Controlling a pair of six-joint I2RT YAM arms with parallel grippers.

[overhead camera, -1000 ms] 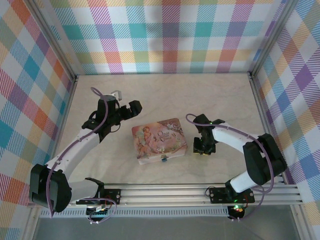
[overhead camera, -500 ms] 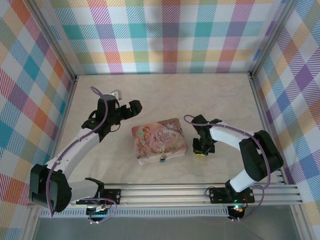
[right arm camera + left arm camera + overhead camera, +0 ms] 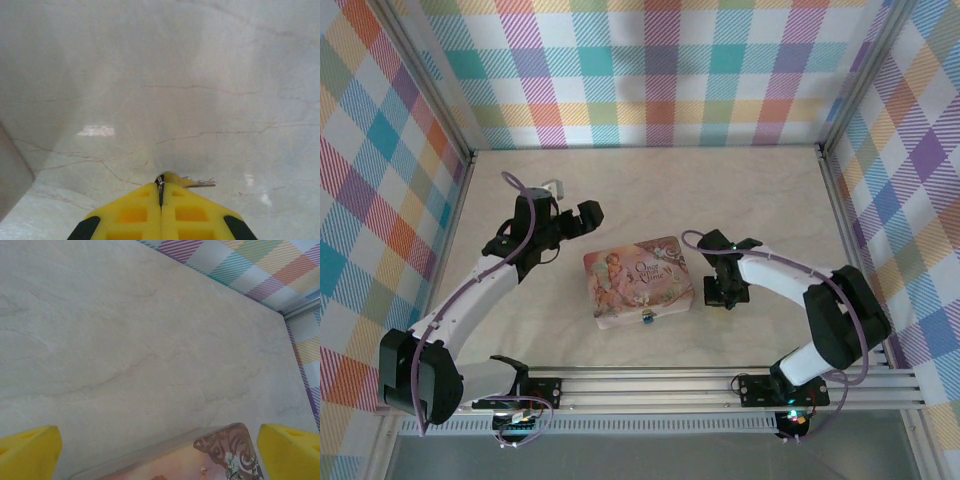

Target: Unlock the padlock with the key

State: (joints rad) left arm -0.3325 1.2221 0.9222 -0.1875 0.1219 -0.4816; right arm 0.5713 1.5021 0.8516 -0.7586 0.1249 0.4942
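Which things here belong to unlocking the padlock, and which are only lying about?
For the job: small teal padlock; key, pinched in the shut right gripper.
Lying about: pink tin, with the padlock at its near edge; left gripper, open, holding nothing.

Top camera: I see one patch of writing, dark curly script on the right half of the pink tin (image 3: 638, 281) lid. It reads "Once upon a Time". The left wrist camera catches a corner of that lid with brown scrollwork, but no letters I can make out. Nothing else readable anywhere.
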